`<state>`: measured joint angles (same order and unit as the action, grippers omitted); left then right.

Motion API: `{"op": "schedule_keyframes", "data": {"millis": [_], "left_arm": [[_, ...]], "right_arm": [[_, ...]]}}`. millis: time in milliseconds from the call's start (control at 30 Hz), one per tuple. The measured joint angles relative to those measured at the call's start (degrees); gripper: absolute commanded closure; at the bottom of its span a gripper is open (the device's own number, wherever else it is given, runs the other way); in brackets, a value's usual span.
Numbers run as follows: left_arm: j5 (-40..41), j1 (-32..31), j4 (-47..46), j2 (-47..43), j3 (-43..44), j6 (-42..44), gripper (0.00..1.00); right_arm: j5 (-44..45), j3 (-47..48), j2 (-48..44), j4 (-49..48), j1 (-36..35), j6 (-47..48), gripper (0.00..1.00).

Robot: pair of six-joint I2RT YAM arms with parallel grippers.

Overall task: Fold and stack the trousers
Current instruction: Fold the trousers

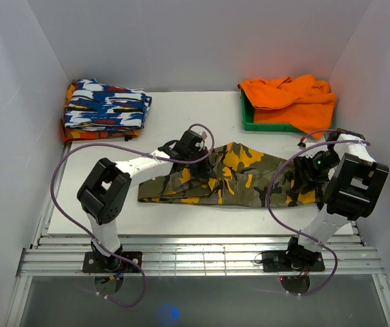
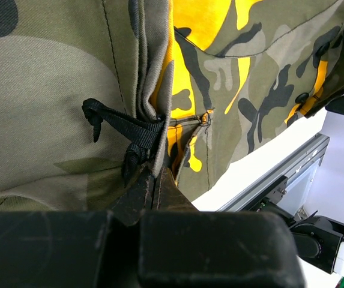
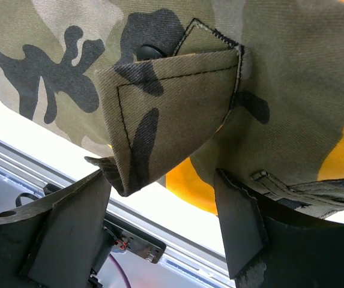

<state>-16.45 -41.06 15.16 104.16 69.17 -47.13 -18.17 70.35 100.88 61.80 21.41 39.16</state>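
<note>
Starting at the near edge, grey aluminium rails (image 1: 201, 259) are seen along the front of the flat white table (image 1: 181, 116), and the bases of both arms are bolted there. Thin purple cables (image 1: 58, 184) are looped beside each arm.

Behind the rails, the long camouflage-print cloth trousers (image 1: 242, 174), olive-grey with black and orange-yellow blotches, are laid across the middle of the table as one band from left to right, between the two arms.

The left gripper (image 1: 191, 146) is placed on the upper left part of this band. In the left wrist view its jaws are pressed fully together, and a fold of the trousers (image 2: 51, 78) is pinched between the tips. A black woven strap loop (image 2: 123, 126), sewn to the cloth, is seen just beside the pinched fold.

The right gripper (image 1: 308, 170) is placed at the right end of the band. In the right wrist view its black fingers (image 3: 69, 228) are held wide apart. A stitched pocket flap (image 3: 172, 108) of the trousers hangs down between them and is not clamped. A small black snap button (image 3: 150, 51) is seen above the flap.

At the far left corner of the table a folded garment with a blue, white and red pattern (image 1: 106, 105) is laid, well apart from the trousers. At the far right a plain orange cloth (image 1: 290, 95) is heaped in a green plastic tray (image 1: 276, 126) and spills over its rim. This tray is near the right end of the trousers.
</note>
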Motion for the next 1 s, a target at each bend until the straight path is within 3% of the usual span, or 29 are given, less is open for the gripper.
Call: {"op": "schedule_keyframes", "data": {"millis": [200,333,367,500,567,767,867,1000], "left_arm": [[0.00,-0.74,-0.61,0.96,0.02,-0.81,0.98],[-0.28,-0.79,-1.27,2.27,0.17,-0.98,0.68],[-0.70,-0.81,-1.51,2.64,0.28,-1.07,0.56],[-2.45,-1.20,-1.62,3.37,1.51,0.00,0.44],[-3.80,-1.33,-1.77,2.80,2.23,1.92,0.43],[-16.92,-0.11,-2.10,-4.63,1.60,10.78,0.35],[-27.80,5.77,-4.98,-12.57,-3.17,12.57,0.25],[-35.15,24.04,-2.56,-18.40,-5.79,15.34,0.25]], "right_arm": [[-0.02,-0.07,0.00,-0.31,0.00,0.00,0.26],[-0.31,-0.55,0.00,-0.31,0.00,0.00,0.26],[-0.48,-0.61,0.00,-0.31,0.00,0.00,0.26],[-1.79,-0.57,0.00,-0.33,-0.17,-0.04,0.27],[-2.69,0.02,0.00,-0.17,-0.70,-0.24,0.27],[-6.67,5.64,0.00,-0.26,-4.52,-1.62,0.29],[-9.73,8.24,-0.07,-0.94,-8.85,-2.25,0.31],[-13.84,8.63,-0.90,-3.96,-17.59,-4.15,0.35]]}}
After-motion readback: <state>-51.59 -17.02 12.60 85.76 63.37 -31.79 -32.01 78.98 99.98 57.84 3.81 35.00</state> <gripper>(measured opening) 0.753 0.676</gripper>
